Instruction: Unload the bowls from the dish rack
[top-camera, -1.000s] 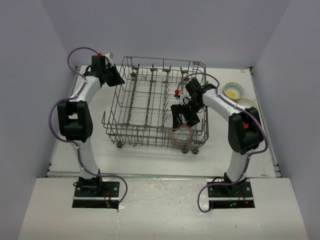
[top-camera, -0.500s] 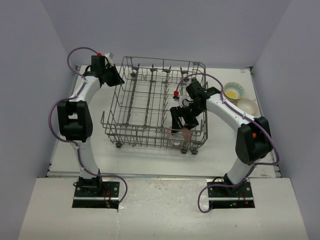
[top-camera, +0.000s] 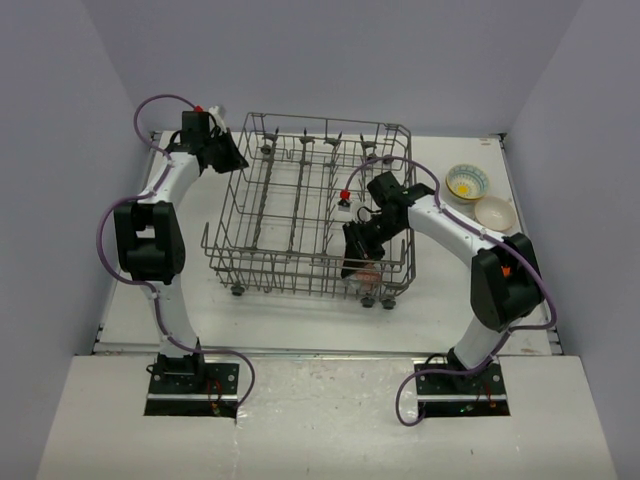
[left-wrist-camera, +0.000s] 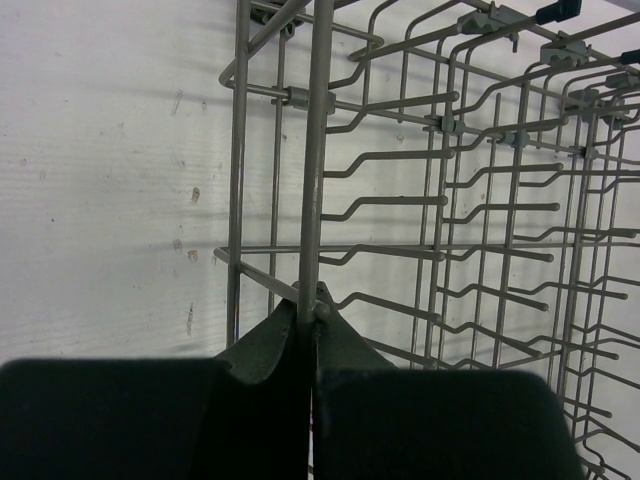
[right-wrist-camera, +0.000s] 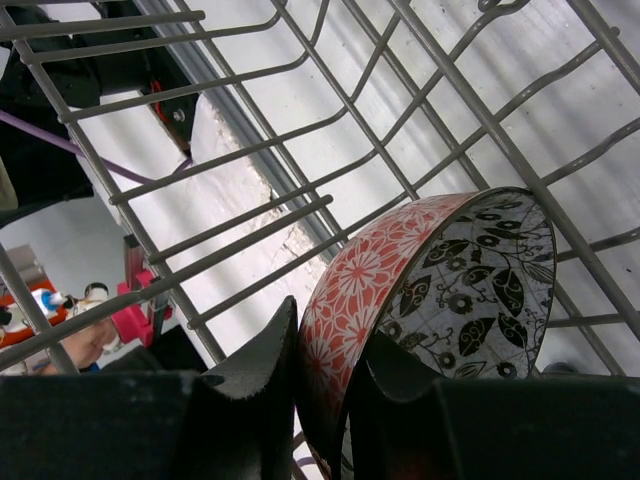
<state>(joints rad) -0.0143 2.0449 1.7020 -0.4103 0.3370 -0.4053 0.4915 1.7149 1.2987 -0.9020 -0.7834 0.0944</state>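
The grey wire dish rack (top-camera: 290, 215) stands mid-table. In its front right corner a bowl (right-wrist-camera: 440, 290) stands on edge, red floral outside and black leaves on white inside. My right gripper (right-wrist-camera: 325, 345) is shut on that bowl's rim, one finger outside and one inside. From above, the right gripper (top-camera: 362, 258) covers most of the bowl (top-camera: 367, 270). My left gripper (top-camera: 238, 160) is at the rack's back left corner. There the left gripper (left-wrist-camera: 308, 305) is shut on the top side rail of the dish rack (left-wrist-camera: 320, 150).
Two bowls sit on the table right of the rack: a white one with a yellow centre (top-camera: 467, 182) and a plain cream one (top-camera: 495, 212). Rack wires surround the right gripper on all sides. The table's right edge lies just past the bowls.
My right gripper has risen a little in the rack's front right corner and closed from wide open onto the bowl's rim. The left arm has not moved.
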